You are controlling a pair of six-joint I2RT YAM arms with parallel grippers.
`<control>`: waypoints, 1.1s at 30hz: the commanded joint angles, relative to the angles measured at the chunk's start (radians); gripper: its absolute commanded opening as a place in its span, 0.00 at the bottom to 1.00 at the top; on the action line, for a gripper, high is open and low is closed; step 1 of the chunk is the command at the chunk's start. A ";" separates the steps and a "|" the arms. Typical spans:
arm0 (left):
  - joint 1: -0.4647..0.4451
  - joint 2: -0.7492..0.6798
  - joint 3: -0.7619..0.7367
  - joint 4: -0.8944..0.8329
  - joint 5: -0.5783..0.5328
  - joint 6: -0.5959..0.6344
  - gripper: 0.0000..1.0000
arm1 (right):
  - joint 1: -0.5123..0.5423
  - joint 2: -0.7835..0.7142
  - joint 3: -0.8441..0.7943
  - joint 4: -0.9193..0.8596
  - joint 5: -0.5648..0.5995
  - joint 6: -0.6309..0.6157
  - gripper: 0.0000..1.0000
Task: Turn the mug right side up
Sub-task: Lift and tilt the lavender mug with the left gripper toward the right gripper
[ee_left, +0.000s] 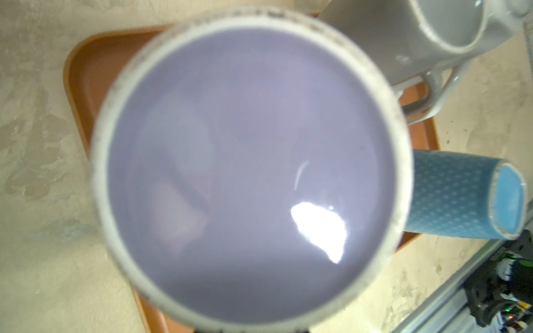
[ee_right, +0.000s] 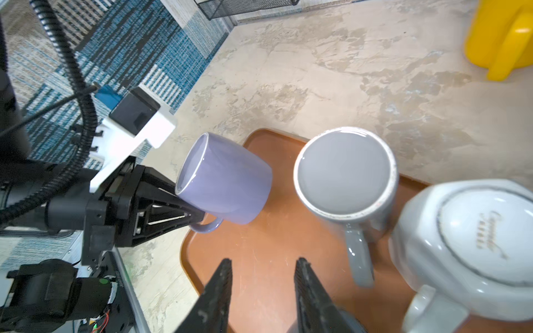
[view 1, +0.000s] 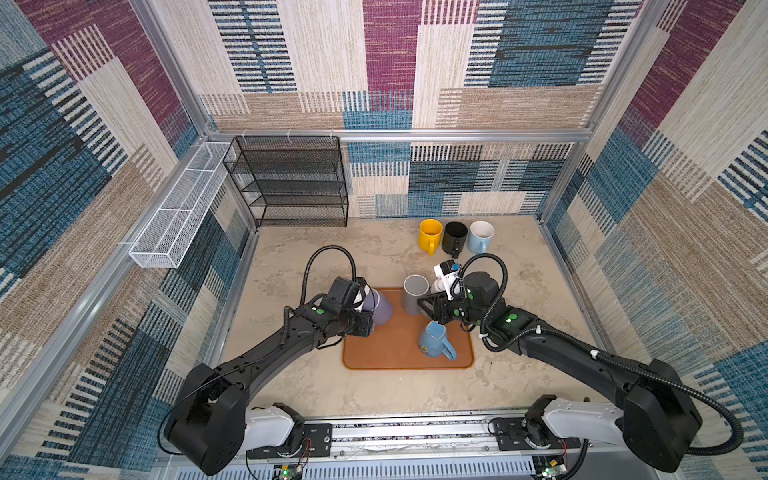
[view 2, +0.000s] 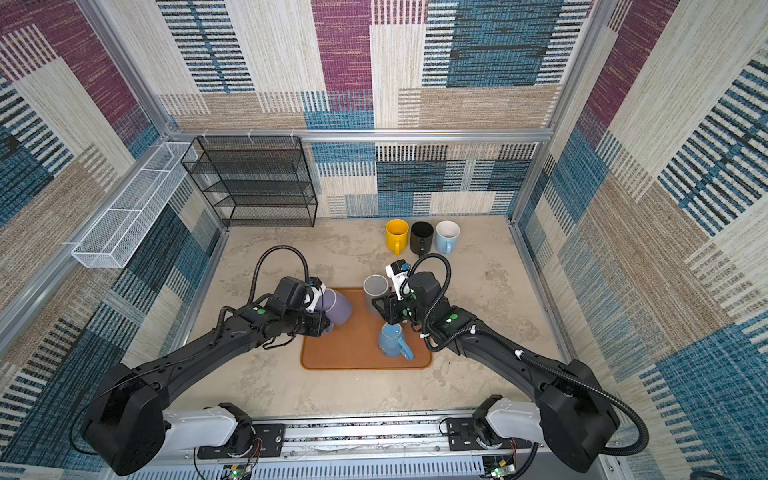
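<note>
The purple mug (ee_right: 227, 184) is tipped on its side. Its long axis runs nearly level, from the left arm toward the middle of the tray (view 1: 395, 357). The base faces back at the left wrist camera and fills that view with a glossy lilac disc inside a rough, pale unglazed ring. The mouth points away and slightly down. The mug is held over the tray's far left corner. Its handle loop hangs underneath, and the left fingers (ee_right: 193, 215) are pinched shut on that loop, so the body sits above and beyond their tips.

The mug is smooth glazed ceramic with a plain, straight-sided round body. The tray is flat orange-brown plastic with rounded corners and lies on a mottled beige bench (view 1: 374, 395).

On the tray, a grey mug (ee_right: 344, 173) stands mouth down, and just beside it is a white mug (ee_right: 473, 236) with faceted sides, also mouth down. A blue mug (view 1: 434, 338) with a dotted texture stands mouth down nearer the front.

The right fingers (ee_right: 227, 276) are black and wedge-shaped. They hover over the tray, parted, with nothing between them.
</note>
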 commanded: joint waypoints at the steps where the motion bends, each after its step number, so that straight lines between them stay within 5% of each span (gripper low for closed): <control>1: 0.029 -0.037 -0.012 0.138 0.092 -0.027 0.00 | 0.001 0.013 -0.019 0.144 -0.093 0.051 0.39; 33: 0.136 -0.204 -0.191 0.880 0.515 -0.344 0.00 | 0.008 0.064 -0.101 0.551 -0.307 0.290 0.43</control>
